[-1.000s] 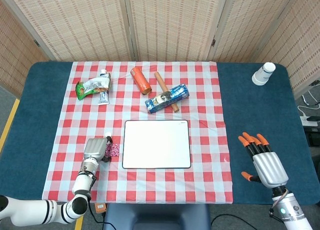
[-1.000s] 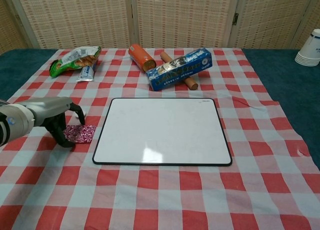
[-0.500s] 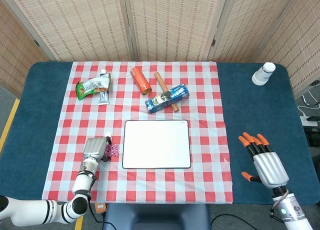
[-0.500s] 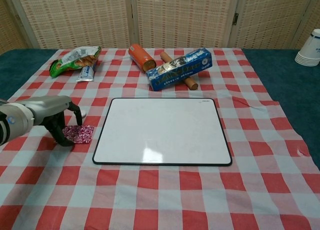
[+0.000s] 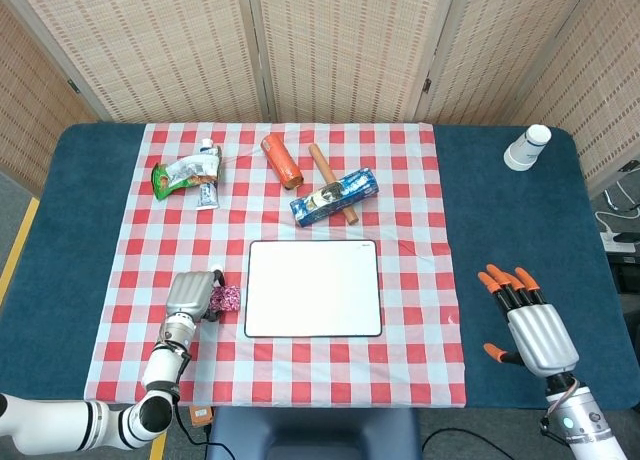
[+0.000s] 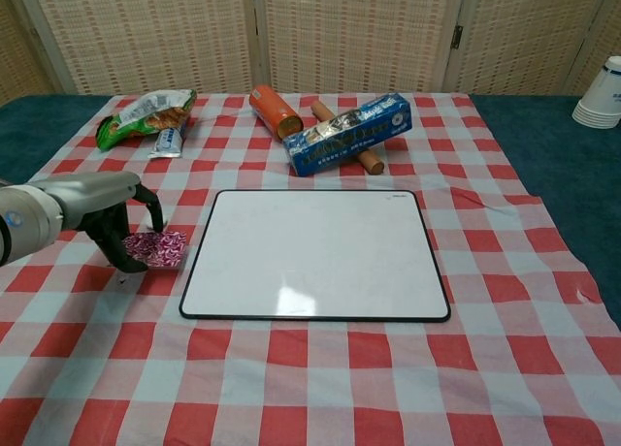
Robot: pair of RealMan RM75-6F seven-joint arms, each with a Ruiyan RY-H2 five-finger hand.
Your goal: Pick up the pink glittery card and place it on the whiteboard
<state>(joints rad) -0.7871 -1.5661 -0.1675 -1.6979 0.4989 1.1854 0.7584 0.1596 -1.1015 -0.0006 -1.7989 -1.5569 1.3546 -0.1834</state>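
Observation:
The pink glittery card [image 5: 228,299] [image 6: 158,247] is just left of the whiteboard [image 5: 313,288] [image 6: 315,252]. My left hand [image 5: 188,297] [image 6: 102,209] pinches its left edge between thumb and fingers and holds it tilted, slightly above the checked cloth. The whiteboard lies flat in the middle of the cloth with nothing on it. My right hand [image 5: 530,322] hovers over the blue table at the near right, fingers spread, holding nothing. It does not show in the chest view.
At the back of the cloth lie a green snack bag [image 5: 180,172], a toothpaste tube [image 5: 208,193], an orange can [image 5: 281,160], a rolling pin [image 5: 322,163] and a blue box [image 5: 335,197]. White paper cups [image 5: 527,147] stand at the far right.
My left hand has closed on the card and raised it a little off the cloth, tilting it. The right hand has not moved.

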